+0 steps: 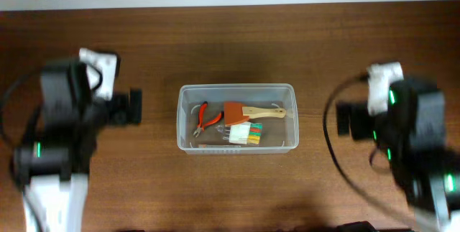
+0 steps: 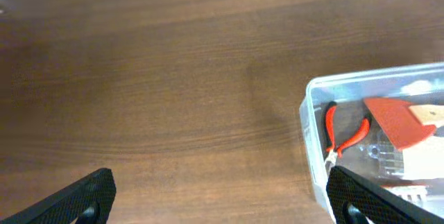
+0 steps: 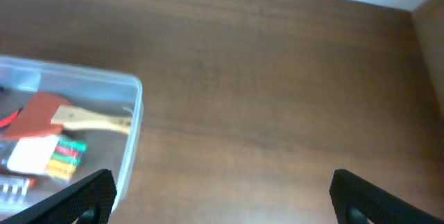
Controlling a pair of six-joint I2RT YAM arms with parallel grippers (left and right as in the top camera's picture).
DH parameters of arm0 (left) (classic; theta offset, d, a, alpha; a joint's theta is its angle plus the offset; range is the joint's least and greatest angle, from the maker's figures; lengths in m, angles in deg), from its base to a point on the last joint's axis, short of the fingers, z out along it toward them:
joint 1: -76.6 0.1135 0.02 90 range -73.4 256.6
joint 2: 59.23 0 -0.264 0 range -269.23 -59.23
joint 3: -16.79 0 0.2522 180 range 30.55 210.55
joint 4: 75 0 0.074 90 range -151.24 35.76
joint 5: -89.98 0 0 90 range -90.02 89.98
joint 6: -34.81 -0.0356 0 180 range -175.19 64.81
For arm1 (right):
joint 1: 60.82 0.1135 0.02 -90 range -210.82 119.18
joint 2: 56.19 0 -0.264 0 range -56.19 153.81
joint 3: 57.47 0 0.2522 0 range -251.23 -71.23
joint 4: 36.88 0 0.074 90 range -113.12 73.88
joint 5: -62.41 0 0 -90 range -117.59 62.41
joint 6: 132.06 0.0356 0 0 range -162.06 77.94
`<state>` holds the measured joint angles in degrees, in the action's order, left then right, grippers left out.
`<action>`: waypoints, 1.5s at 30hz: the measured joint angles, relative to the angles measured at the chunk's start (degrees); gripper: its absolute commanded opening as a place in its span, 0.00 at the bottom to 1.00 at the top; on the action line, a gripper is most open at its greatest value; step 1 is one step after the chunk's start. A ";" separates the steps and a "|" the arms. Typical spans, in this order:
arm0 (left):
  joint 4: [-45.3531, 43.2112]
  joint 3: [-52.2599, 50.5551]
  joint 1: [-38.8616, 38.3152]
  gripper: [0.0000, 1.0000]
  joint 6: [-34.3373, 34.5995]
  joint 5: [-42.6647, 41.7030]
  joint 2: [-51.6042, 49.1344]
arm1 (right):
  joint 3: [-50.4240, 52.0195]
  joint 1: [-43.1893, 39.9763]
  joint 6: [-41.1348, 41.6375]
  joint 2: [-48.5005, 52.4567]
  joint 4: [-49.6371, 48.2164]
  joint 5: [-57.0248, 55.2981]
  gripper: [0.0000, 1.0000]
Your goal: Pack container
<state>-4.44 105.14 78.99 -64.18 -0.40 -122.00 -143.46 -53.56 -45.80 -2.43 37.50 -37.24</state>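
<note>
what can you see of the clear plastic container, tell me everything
The container is a clear plastic tub, rectangular with rounded corners and a thick rim, lidless. It stands upright near the middle of the wooden table. Inside lie red-handled pliers, a wooden-handled scraper with a rust-red blade and a white block with coloured strips. Nothing else touches it.
</note>
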 measured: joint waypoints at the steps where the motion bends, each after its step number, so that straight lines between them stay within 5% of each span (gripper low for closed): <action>1: -0.92 -2.93 0.00 0.99 0.35 0.83 3.48 | 3.32 0.00 0.42 -4.00 -0.55 -0.20 0.99; 13: -13.40 -31.43 0.00 0.99 1.60 9.70 29.75 | 24.74 0.00 1.66 -21.75 -3.80 -0.42 0.99; 45: -13.79 -32.83 0.00 0.99 1.60 11.41 30.40 | 29.59 -3.17 4.07 -23.02 -4.83 0.83 0.99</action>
<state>-18.23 72.31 78.99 -62.58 11.01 -91.59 -113.86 -56.73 -41.74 -25.45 32.67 -36.41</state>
